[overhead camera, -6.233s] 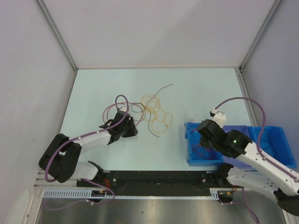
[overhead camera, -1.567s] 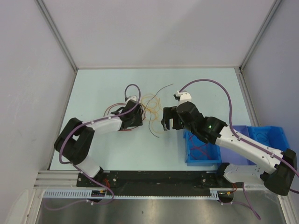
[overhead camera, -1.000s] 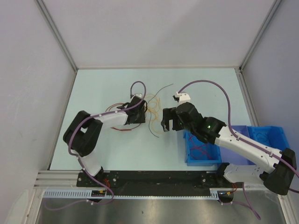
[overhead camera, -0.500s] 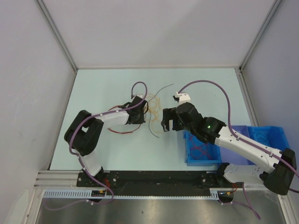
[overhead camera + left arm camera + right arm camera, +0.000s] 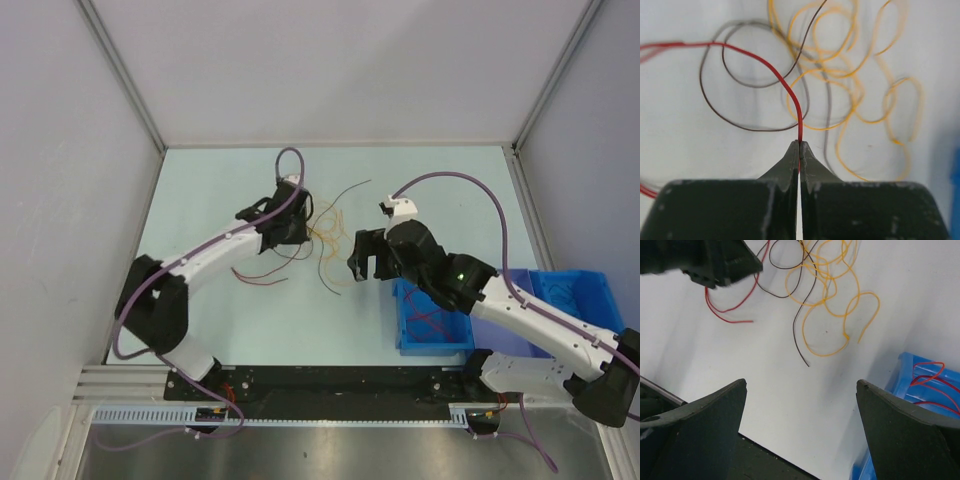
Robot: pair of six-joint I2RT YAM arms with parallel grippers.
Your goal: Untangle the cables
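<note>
Cables (image 5: 332,247) lie in a loose tangle of orange, dark and red loops on the table (image 5: 200,190), between the two arms. Left gripper (image 5: 799,145) has its jaws pinched tight on a red cable (image 5: 785,82). Right gripper (image 5: 800,410) hovers just beside the tangle, jaws spread wide and holding nothing. Nearby, a blue bin (image 5: 436,346) holds red wires (image 5: 932,371).

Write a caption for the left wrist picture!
Left gripper pinches a red wire beside orange loops and dark loops.
</note>
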